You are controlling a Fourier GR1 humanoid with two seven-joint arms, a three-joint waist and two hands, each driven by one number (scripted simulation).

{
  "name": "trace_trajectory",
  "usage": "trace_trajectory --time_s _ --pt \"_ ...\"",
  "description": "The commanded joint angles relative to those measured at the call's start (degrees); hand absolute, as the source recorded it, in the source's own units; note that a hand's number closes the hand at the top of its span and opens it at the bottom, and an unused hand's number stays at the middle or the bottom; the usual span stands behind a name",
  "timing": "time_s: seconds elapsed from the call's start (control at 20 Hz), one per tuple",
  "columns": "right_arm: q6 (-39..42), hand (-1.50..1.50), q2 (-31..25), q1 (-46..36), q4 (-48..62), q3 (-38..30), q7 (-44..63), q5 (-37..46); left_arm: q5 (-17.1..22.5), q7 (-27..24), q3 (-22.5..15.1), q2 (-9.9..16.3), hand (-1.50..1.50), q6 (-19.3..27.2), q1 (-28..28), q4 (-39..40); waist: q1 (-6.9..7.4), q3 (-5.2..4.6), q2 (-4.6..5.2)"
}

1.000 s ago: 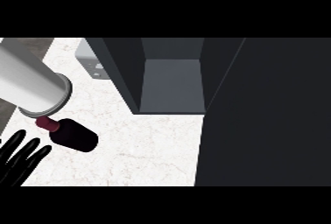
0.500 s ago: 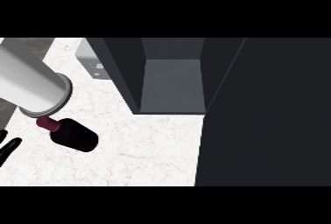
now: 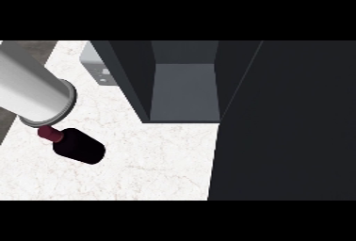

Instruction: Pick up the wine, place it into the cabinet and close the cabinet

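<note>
The wine bottle (image 3: pixel 75 145) stands upright on the white marble counter (image 3: pixel 139 174), dark body toward the lower right and dark red neck toward the upper left. A light grey cylinder stands on the counter at the upper left, its base just behind the bottle's neck. The cabinet (image 3: pixel 184 92) stands open at the back, its grey inside bare. Its dark door (image 3: pixel 285 122) fills the right side of the view. The right hand is nowhere in view.
A small light grey box (image 3: pixel 97 70) sits on the counter behind the cabinet's left wall. The counter's left edge (image 3: pixel 8 132) runs close to the bottle. Bare counter lies in front of the cabinet opening.
The black fingers seen at the lower left a second ago have slipped out of view. The cylinder, bottle and cabinet door have hardly moved.
</note>
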Motion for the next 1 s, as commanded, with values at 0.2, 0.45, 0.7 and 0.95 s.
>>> trace_trajectory --time_s 0.2,0.45,0.7,0.95 --pt "-1.8 -1.5 1.4 2.7 -9.5 5.7 5.1 3.5 0.4 1.6 4.1 1.0 -1.5 -3.4 -3.5 9.5 -0.37 -0.03 -0.03" --pt "-2.4 -1.5 0.9 0.2 -9.1 3.2 6.6 1.0 -1.9 3.9 2.4 2.8 -1.5 -1.3 -9.7 13.9 -0.58 0.0 0.04" --pt "1.1 -1.5 -1.0 6.2 -9.2 0.1 0.9 -2.6 -4.4 2.3 2.4 -1.1 -1.5 -8.1 -5.9 16.9 -0.46 0.04 0.0" --pt "-0.7 -1.5 -1.3 -0.1 -8.2 -1.0 5.5 -1.9 -10.0 -0.5 0.8 -3.1 -1.5 -15.7 -6.8 26.1 -0.29 -0.01 0.04"
